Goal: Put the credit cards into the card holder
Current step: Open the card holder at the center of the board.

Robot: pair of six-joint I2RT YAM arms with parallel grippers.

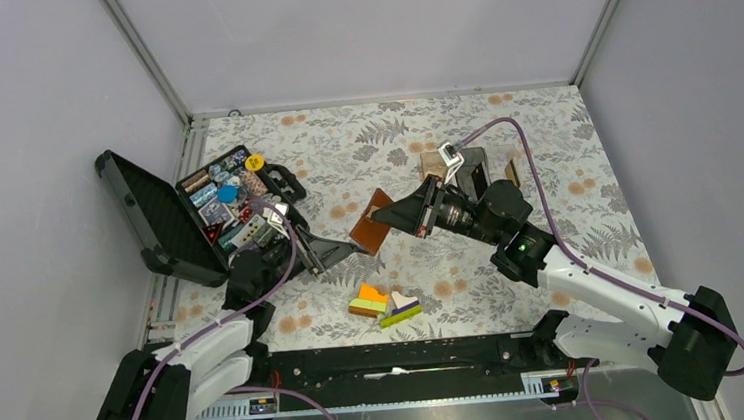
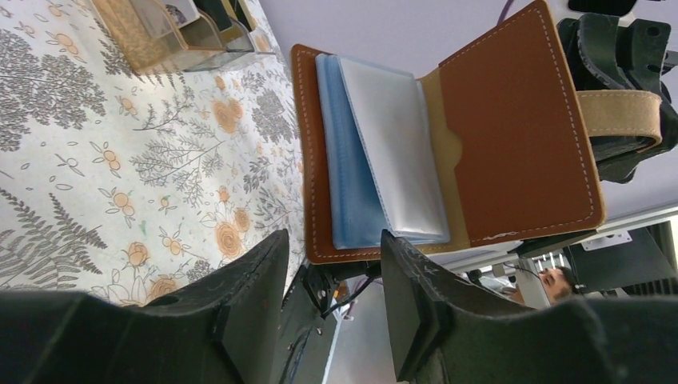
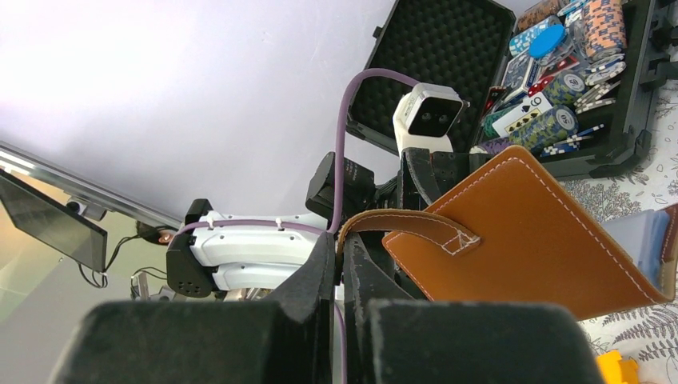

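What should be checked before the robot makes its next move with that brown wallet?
1. The card holder open, clear sleeves showing: ok.
2. The right gripper shut on the strap: ok.
3. The left gripper open, facing the sleeves: ok.
4. One of the cards in the left gripper: not ok, it is empty.
5. Loose cards in sight: cannot tell.

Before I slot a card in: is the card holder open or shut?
Open: card holder covers spread, clear sleeves showing; right gripper pinches its tab.
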